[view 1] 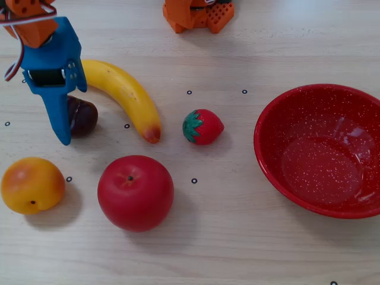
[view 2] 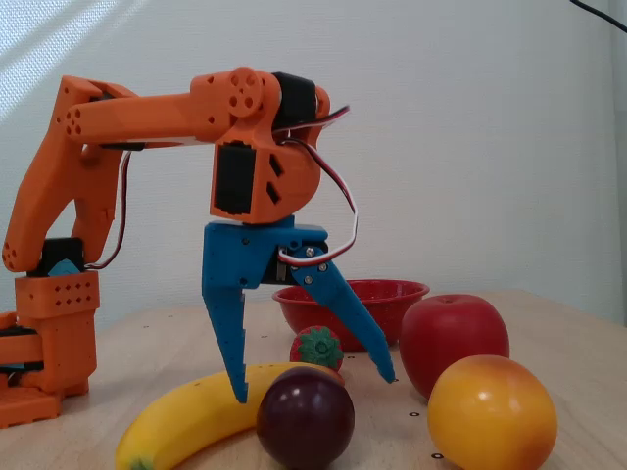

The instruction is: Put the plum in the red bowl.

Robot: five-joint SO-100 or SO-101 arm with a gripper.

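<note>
The plum is dark maroon and lies on the table at the left, next to the banana; my blue gripper partly covers it in this fixed view. It shows whole and close to the camera in the low fixed view. My gripper is open and empty. In the low fixed view the gripper points down with its jaws spread wide, the tips about level with the plum's top. I cannot tell whether it touches the plum. The red speckled bowl stands empty at the right and shows behind the gripper.
A banana lies right of the plum. A strawberry sits mid-table, a big red apple and an orange fruit lie in front. The arm's orange base stands at the far edge.
</note>
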